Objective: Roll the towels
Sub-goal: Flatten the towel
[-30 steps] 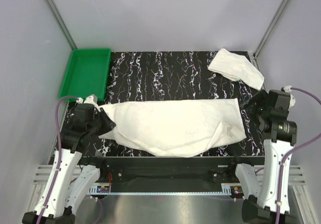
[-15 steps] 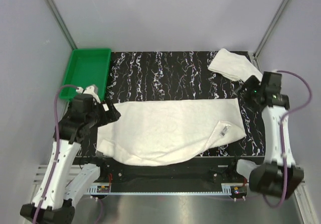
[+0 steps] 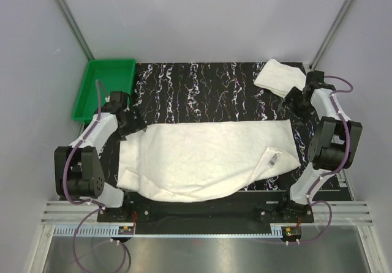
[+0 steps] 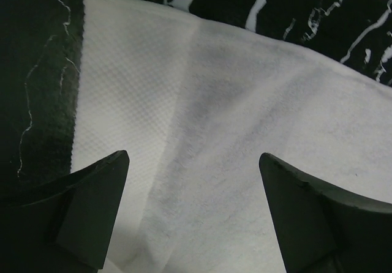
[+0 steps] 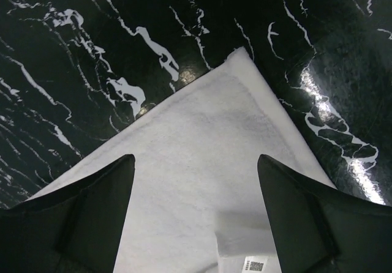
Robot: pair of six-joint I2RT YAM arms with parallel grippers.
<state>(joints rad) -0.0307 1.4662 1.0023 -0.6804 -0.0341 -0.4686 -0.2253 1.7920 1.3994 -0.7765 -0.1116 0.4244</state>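
Note:
A large white towel (image 3: 202, 160) lies spread across the black marble table (image 3: 202, 89), with a small label (image 3: 274, 158) on a folded flap at its right. A second towel (image 3: 280, 77) lies folded at the back right. My left gripper (image 3: 133, 126) hovers open over the large towel's far left corner (image 4: 141, 59), nothing between its fingers (image 4: 92, 205). My right gripper (image 3: 295, 98) is open above a towel corner (image 5: 239, 65) with a label (image 5: 254, 265), nothing in its grasp.
A green tray (image 3: 104, 89) stands at the back left, just beyond my left arm. Grey walls and metal posts enclose the table on three sides. The large towel's near edge bulges toward the table's front edge (image 3: 202, 194).
My left gripper has opened and let go of the large towel's left end. Both arms have swung toward the far side. The towel has settled flat, its flap and label showing.

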